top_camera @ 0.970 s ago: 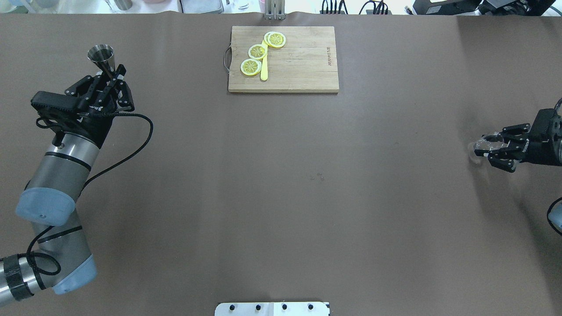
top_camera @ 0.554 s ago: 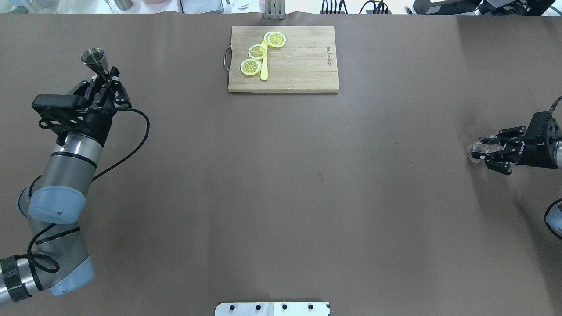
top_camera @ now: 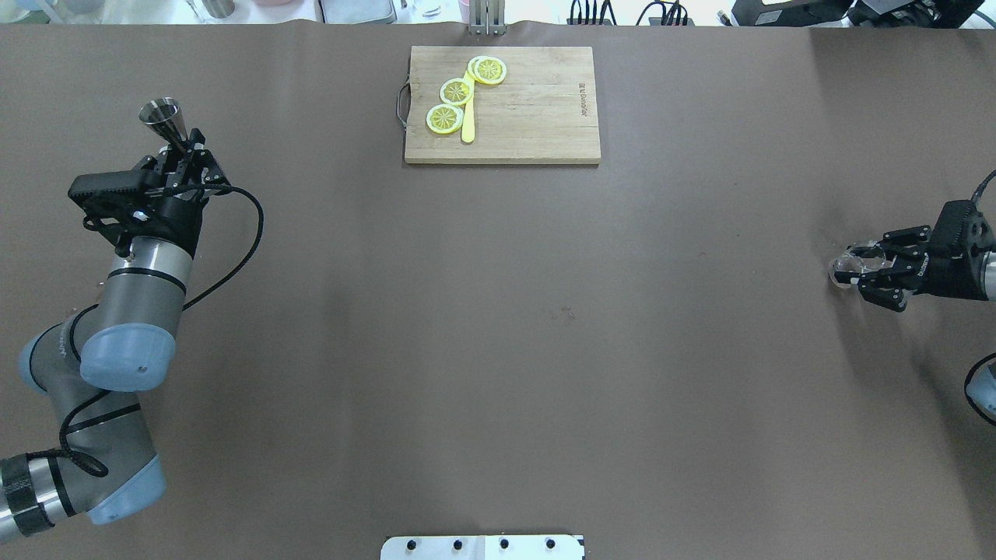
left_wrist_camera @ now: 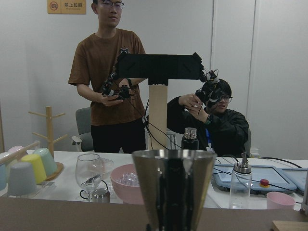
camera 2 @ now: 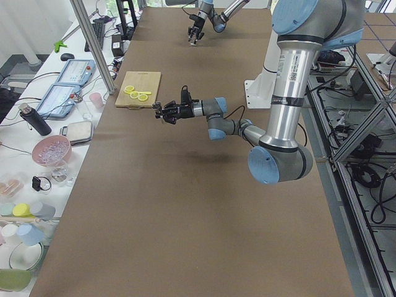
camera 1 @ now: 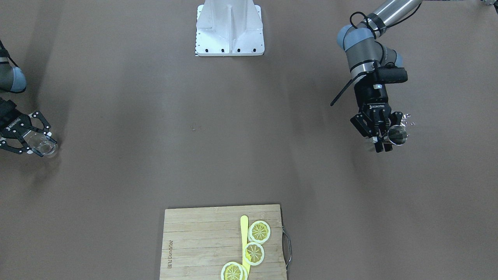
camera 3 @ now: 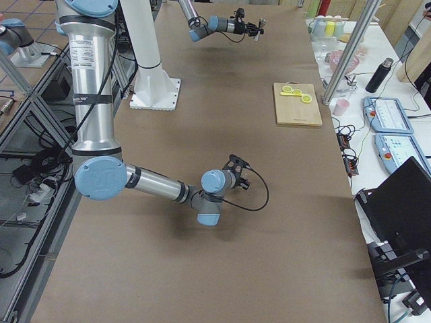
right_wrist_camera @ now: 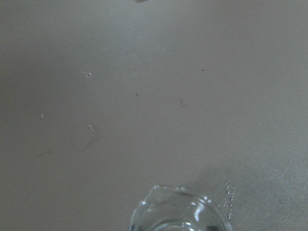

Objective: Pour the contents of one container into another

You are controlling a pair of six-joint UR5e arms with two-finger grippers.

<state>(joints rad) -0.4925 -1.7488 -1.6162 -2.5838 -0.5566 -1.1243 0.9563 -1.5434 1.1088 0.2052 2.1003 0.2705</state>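
Observation:
A steel cone-shaped jigger [top_camera: 160, 117] stands upright in my left gripper [top_camera: 180, 150], which is shut on its narrow waist, above the table's far left part. The same jigger [camera 1: 397, 135] shows beside the left gripper [camera 1: 383, 140] in the front-facing view, and it fills the bottom of the left wrist view as a jigger [left_wrist_camera: 173, 187] with its mouth up. At the right edge my right gripper [top_camera: 862, 272] is shut on a clear glass [top_camera: 846, 269]. The glass [camera 1: 42, 145] sits low over the table; its rim [right_wrist_camera: 179, 211] shows in the right wrist view. The two containers are far apart.
A wooden cutting board [top_camera: 537, 117] with lemon slices [top_camera: 456, 92] and a yellow knife [top_camera: 468, 124] lies at the far middle. The robot's white base plate [top_camera: 482, 547] is at the near edge. Two people [left_wrist_camera: 113, 86] and a side table with cups stand beyond the table's far side.
My left arm has drawn the jigger a little to the left and towards the robot, keeping it upright. The right gripper with the glass has shifted slightly to the left.

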